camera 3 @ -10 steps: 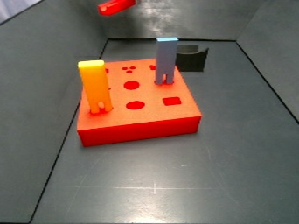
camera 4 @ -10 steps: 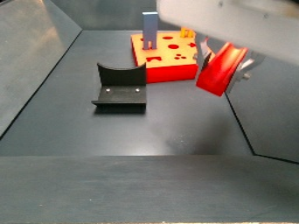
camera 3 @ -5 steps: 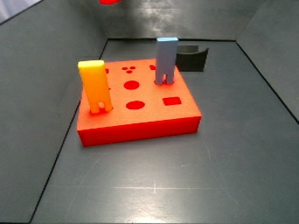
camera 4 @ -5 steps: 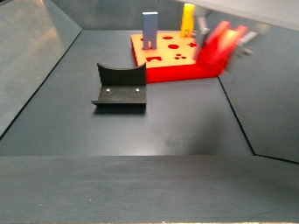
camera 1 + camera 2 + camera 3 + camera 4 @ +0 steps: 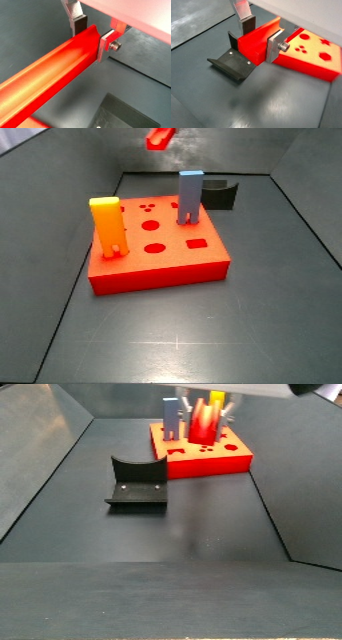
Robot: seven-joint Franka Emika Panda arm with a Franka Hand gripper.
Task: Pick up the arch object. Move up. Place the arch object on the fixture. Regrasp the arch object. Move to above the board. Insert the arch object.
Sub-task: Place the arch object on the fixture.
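Note:
My gripper [image 5: 261, 41] is shut on the arch object [image 5: 251, 44], a solid red long block, clamped between the dark pad and the silver plate in both wrist views [image 5: 60, 67]. In a side view the arch object [image 5: 160, 138] hangs high in the air near the board's far side. The board [image 5: 158, 263] is a flat red-orange slab with round and rectangular holes. From the opposite side view the arch object [image 5: 203, 420] shows over the board [image 5: 211, 457]. The fixture [image 5: 136, 484], a dark notched bracket, stands on the floor with nothing on it.
A yellow-orange notched block [image 5: 106, 226] and a blue-grey notched block [image 5: 191, 196] stand upright in the board. Grey walls slope up around the dark floor. The fixture [image 5: 221, 193] sits behind the board, below the gripper in a wrist view [image 5: 234, 65].
The gripper has carried the arch object toward the fixture side, still held high. Nothing else has moved.

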